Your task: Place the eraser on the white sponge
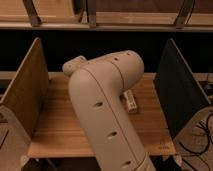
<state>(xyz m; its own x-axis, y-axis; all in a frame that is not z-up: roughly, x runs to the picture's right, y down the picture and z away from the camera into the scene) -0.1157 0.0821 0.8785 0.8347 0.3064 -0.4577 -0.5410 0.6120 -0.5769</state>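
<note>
My large cream arm (pixel 102 107) fills the middle of the camera view and hides most of the wooden table (pixel 55 132). The gripper is out of sight behind the arm, toward the back of the table. A small white oblong object (pixel 131 100) lies flat on the table just right of the arm. I cannot tell whether it is the eraser or the white sponge. No other task object shows.
A tan wooden side panel (pixel 27 92) stands at the table's left edge and a dark panel (pixel 175 90) at its right edge. A dark shelf wall (pixel 100 47) closes the back. Cables (pixel 202 137) lie on the floor at the right.
</note>
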